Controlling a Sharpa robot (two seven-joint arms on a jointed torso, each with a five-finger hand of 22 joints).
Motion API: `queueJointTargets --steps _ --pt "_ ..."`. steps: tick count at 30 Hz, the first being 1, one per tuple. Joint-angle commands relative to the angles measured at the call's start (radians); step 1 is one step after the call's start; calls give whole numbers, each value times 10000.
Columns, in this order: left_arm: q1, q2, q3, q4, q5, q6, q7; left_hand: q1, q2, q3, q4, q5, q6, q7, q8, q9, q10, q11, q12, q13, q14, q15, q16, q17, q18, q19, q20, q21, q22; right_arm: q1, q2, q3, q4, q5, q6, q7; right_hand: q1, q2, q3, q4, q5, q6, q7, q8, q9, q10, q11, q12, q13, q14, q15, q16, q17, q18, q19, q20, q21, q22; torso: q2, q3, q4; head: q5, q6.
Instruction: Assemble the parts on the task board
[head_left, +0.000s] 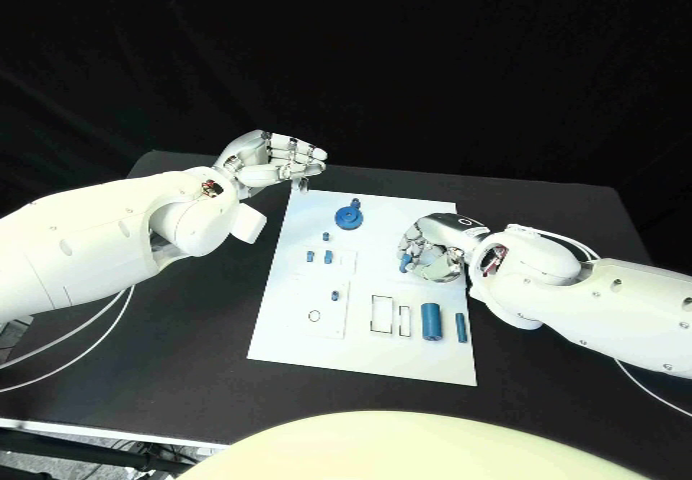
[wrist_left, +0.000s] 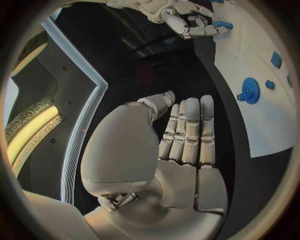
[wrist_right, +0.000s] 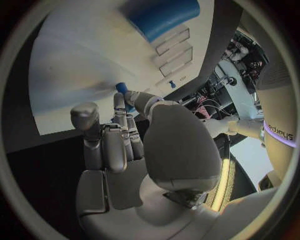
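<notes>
Task board (head_left: 303, 335): right hand (head_left: 433, 256) pinches a small blue part (head_left: 404, 263), apparently mid-placement; left hand (head_left: 270, 160) waits empty, fingers loosely open, at the far edge.

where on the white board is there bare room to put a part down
Bare patches on the board: the near strip below the ring and slots, and the far right corner beyond the gear. Crowded: the middle of the right side, where the right robot hand holds a small blue part, and around the two cylinders.
</notes>
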Motion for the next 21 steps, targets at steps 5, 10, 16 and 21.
queueJointTargets --steps 5,10,16,21 --pt "5 19 5 -13 -30 149 33 -33 38 -49 3 -12 -30 16 67 -12 -86 18 19 5 -85 13 -44 -9 138 2 60 -26 -14 274 -325 86 531 1762 -134 -22 -80 61 52 -10 147 27 53 139 242 -9 61 -74 -15 412 -45 49 -22 -149 52 11 41 21 -9 -11 -12 36 -12" --pt "5 32 5 -30 -30 145 43 -31 36 -53 1 -13 -32 16 68 -13 -92 20 18 5 -86 13 -43 -9 138 2 60 -27 -15 430 -467 125 1020 2197 -102 -39 -150 4 11 -35 -48 -15 52 185 315 -5 64 -143 5 411 -37 51 -33 -151 49 19 33 42 -13 -12 -13 70 -12" --pt "5 57 5 -44 -31 154 45 -31 36 -53 1 -13 -32 16 68 -13 -92 20 18 5 -86 13 -43 -9 138 2 60 -27 -15 471 -187 129 1493 2289 -57 -14 -156 6 9 -36 -76 -23 54 189 323 -4 65 -151 7 410 -36 49 -40 -145 35 19 5 21 -12 -7 0 142 -12" --pt "4 78 4 -62 -31 159 49 -31 36 -53 1 -13 -32 16 68 -13 -92 20 18 5 -86 13 -43 -9 138 2 60 -27 -15 367 260 106 1642 1830 -125 30 -171 11 7 -30 -97 -32 58 193 331 -3 69 -161 10 406 -35 42 -61 -143 29 20 -7 14 -21 -20 4 247 -12"
